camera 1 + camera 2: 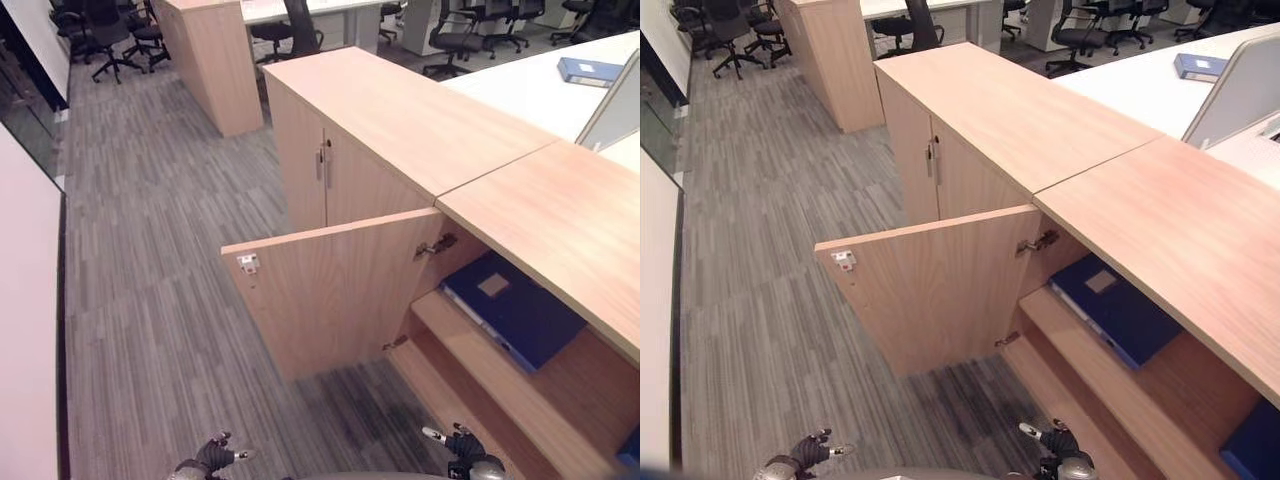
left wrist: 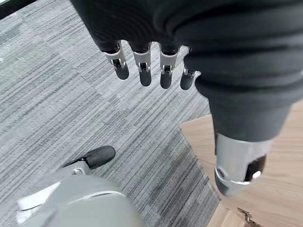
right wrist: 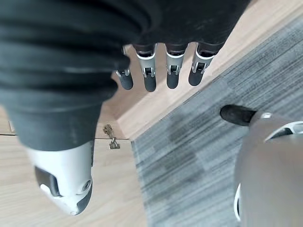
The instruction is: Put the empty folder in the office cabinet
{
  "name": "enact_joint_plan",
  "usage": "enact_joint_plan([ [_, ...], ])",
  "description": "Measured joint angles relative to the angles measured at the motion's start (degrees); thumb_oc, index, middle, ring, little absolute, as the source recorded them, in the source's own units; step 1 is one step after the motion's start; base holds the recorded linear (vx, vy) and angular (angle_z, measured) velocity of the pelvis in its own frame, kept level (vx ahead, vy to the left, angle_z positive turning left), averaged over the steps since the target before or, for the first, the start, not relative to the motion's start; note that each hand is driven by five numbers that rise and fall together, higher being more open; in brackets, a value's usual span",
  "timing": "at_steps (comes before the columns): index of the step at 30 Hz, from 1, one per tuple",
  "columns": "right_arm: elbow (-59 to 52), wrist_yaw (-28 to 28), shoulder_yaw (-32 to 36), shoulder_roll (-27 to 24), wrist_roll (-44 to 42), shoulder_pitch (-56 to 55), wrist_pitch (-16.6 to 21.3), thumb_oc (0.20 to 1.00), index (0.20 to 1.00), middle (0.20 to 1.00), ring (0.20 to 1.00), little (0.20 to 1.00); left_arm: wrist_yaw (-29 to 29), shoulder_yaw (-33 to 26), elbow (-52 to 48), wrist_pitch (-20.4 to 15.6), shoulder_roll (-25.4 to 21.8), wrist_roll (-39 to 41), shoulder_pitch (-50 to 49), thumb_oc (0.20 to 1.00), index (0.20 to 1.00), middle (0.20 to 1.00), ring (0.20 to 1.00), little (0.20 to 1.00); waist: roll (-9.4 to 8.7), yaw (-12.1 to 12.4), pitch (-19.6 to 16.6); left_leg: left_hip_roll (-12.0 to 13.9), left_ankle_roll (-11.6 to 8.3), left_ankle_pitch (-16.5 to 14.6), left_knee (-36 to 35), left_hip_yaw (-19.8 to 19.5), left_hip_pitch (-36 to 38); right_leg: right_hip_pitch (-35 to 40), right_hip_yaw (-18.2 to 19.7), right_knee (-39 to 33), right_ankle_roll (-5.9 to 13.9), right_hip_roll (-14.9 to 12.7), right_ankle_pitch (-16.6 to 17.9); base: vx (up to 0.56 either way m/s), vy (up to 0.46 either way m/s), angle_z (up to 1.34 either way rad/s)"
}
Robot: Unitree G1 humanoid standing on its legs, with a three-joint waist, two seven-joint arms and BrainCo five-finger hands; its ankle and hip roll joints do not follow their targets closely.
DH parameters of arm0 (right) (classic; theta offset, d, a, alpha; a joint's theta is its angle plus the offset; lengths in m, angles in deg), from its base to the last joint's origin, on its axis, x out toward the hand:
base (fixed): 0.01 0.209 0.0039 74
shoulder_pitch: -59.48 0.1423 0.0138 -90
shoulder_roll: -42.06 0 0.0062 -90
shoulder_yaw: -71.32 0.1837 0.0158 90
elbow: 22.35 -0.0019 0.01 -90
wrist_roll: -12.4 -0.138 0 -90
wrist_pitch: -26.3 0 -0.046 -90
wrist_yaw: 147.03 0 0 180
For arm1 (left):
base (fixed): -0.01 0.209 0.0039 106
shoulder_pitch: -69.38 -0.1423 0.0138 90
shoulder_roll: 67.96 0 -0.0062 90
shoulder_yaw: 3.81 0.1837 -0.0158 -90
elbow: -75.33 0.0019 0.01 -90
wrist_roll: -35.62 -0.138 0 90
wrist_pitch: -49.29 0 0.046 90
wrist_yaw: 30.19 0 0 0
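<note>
Inside the open cabinet (image 1: 330, 290), a blue folder (image 1: 515, 310) lies apparently flat.

Blue folder (image 1: 515, 312), light wood cabinet (image 1: 400, 120)

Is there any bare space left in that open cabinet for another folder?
Yes. The upper shelf is bare in front of the blue folder, between it and the open door. The lower shelf below looks bare too. The shelf's back half is taken by the folder. Both hands hang open, holding nothing.
</note>
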Motion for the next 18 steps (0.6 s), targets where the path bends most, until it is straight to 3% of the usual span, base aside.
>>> enact_joint_plan([
  [3,0.0,-0.4,-1.4,0.1,0.0,0.1,0.1,1.000,1.000,1.000,1.000,1.000,0.3,-0.8,0.6,0.0,-0.3,-1.1,-0.1,1.000,1.000,1.000,1.000,1.000,0.01,1.2,1.2,1.1,0.95,-0.1,-0.9,0.8,1.2,-2.7,2.1,4.6,0.36,0.7,0.4,0.01,0.056,-0.22],
  [5,0.0,-0.5,-2.0,0.6,0.0,0.0,0.1,1.000,1.000,1.000,1.000,1.000,0.5,-1.9,1.5,0.0,-0.6,-1.1,0.0,1.000,1.000,1.000,1.000,1.000,-0.70,1.4,1.4,2.3,0.88,-0.1,-0.4,1.0,1.2,-3.4,3.2,5.0,1.47,2.6,-2.0,0.02,-0.016,-0.13],
  [6,0.0,-0.5,-2.6,0.7,0.0,0.0,0.1,1.000,1.000,1.000,1.000,1.000,0.5,-2.2,1.8,0.0,-0.8,-1.1,0.1,1.000,1.000,1.000,1.000,1.000,-0.97,1.5,1.4,3.1,0.22,0.4,-0.3,1.0,1.1,-3.5,2.7,4.3,1.19,5.2,-3.9,0.03,-0.062,0.03],
  [7,-0.1,-0.4,-2.7,0.1,0.0,0.2,0.1,1.000,1.000,1.000,1.000,1.000,0.5,-2.1,1.8,0.0,-0.2,-1.0,0.0,1.000,1.000,1.000,1.000,1.000,-0.88,1.6,1.6,3.6,-0.62,0.9,-0.3,0.8,0.3,-1.8,1.5,0.7,-0.88,7.3,-4.5,0.06,-0.112,0.13],
  [9,0.1,-0.5,-2.2,-1.4,0.0,0.0,0.3,1.000,1.000,1.000,1.000,1.000,0.4,-1.7,1.7,-0.2,1.7,-1.0,0.0,1.000,1.000,1.000,1.000,1.000,1.53,1.6,2.6,4.9,-0.72,1.0,0.1,0.2,0.3,-0.3,1.3,-1.1,-1.09,8.8,-4.2,0.06,-0.115,0.13],
  [12,0.0,-0.5,-2.1,-2.6,0.0,-0.8,0.3,1.000,1.000,1.000,1.000,1.000,0.4,-1.7,1.6,-0.2,2.6,-1.0,-0.1,1.000,1.000,1.000,1.000,1.000,3.23,1.5,2.5,5.5,-0.76,1.0,0.7,-0.4,0.0,1.2,1.1,-3.2,-1.47,9.8,-3.9,0.07,-0.095,0.09],
  [18,0.1,-0.6,-1.8,-4.2,0.1,-3.9,0.4,1.000,1.000,1.000,1.000,1.000,0.3,-1.3,-2.3,-0.6,2.8,-0.8,-0.3,1.000,1.000,1.000,1.000,1.000,4.17,1.3,0.0,5.8,-0.79,1.0,1.1,-2.1,0.1,3.9,0.7,-6.3,-1.68,10.7,-3.4,0.03,-0.130,0.13],
])
